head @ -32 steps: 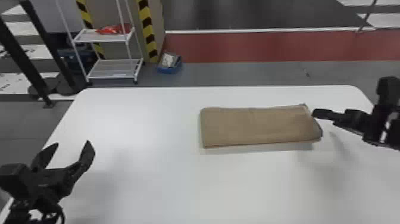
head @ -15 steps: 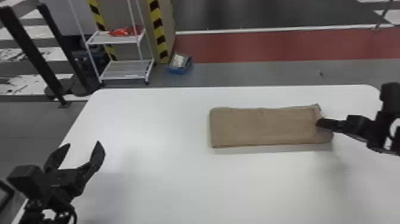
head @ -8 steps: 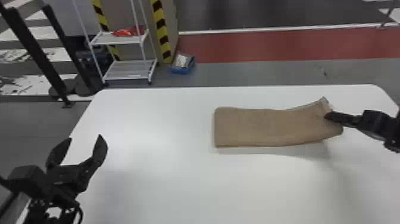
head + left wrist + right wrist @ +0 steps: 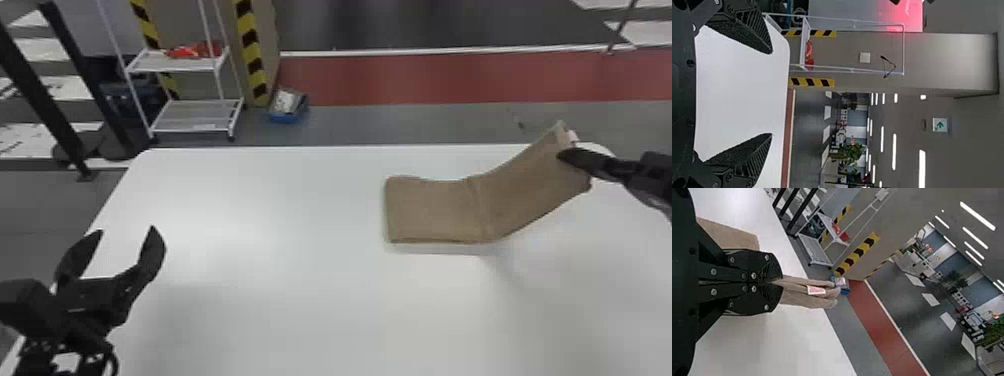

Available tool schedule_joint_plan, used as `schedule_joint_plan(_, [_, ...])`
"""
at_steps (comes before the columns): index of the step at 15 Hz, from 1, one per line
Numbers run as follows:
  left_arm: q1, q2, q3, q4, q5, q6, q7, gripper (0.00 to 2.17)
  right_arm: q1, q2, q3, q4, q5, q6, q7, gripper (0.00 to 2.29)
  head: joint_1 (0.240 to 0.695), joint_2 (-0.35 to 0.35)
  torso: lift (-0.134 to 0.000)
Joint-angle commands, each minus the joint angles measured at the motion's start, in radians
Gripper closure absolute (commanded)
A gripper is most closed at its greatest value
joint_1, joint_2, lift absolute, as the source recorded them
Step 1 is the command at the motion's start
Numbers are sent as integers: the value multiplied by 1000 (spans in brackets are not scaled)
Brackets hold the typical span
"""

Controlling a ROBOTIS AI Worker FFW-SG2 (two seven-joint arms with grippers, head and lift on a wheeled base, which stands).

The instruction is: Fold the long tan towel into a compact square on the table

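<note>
As the towel's end (image 4: 537, 180) is raised higher, pinched by the right tool (image 4: 564, 155), a fold is seemingly begun; left tool (image 4: 126, 231) open.

The right tool (image 4: 565, 154) is black with round silver screws (image 4: 714, 272).

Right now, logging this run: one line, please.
right gripper: shut on towel, right end raised | left end: on table | left gripper: open

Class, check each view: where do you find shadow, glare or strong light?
Head view: soft shadow on the table by the raised part of the towel, pale sheen farther left; left wrist view: bright ceiling lights, red glow on a pale panel; right wrist view: bright ceiling lights again.
</note>
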Motion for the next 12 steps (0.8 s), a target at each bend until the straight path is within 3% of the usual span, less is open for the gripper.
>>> schedule_joint_plan(1, [2, -1, -6, -3, -3, 1, -2, 147, -13, 20, 25, -10, -20, -85, 9, 1781, 695, 68, -123])
schedule_joint_plan(4, [9, -1, -7, -9, -9, 1, -2, 147, -56, 60, 141, 5, -3, -119, 15, 1781, 695, 79, -123])
schedule_joint_plan(6, [11, -1, -6, -9, -9, 5, -2, 147, -68, 83, 233, 31, 31, -119, 15, 1781, 695, 123, -123])
schedule_joint_plan(9, [12, 3, -4, -9, -9, 11, -2, 147, -73, 86, 322, 37, 80, -55, 3, 1781, 695, 179, -123])
schedule_joint_plan(12, [9, 6, -6, -6, -12, 17, -2, 147, -74, 86, 353, 36, 102, 22, -11, 1781, 695, 225, -123])
